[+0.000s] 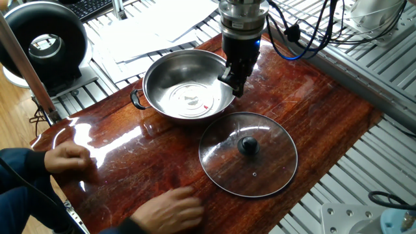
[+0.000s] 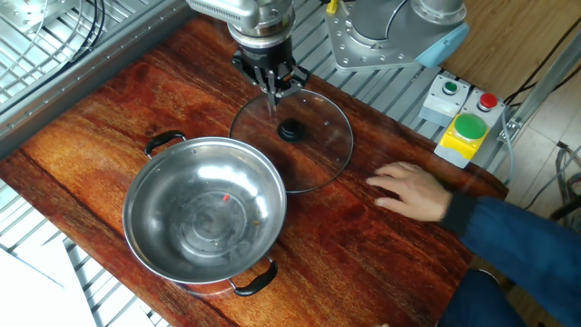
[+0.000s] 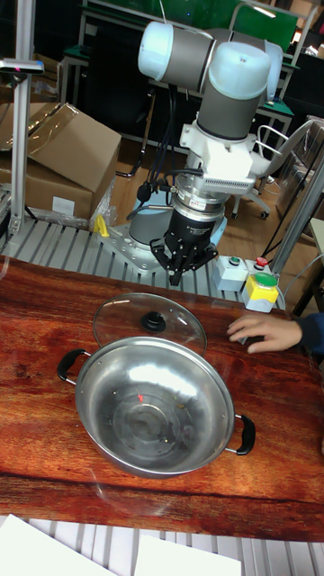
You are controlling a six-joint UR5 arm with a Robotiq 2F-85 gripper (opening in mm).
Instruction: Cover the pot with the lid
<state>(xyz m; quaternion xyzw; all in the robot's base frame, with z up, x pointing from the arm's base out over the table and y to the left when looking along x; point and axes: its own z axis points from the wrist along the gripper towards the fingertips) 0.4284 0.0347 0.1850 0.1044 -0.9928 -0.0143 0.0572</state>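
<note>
The pot (image 1: 189, 93) is shiny stainless steel, wide and shallow with curved walls and black loop handles, standing uncovered on the glossy reddish wooden table (image 1: 325, 104). Just beside it lies the lid (image 1: 248, 154), round clear glass with a thin metal rim and a black centre knob. The gripper (image 2: 273, 92) hangs point-down above the lid's far edge, its fingers drawn close together and holding nothing. A person's hand (image 2: 410, 191) rests flat on the wood nearby.
</note>
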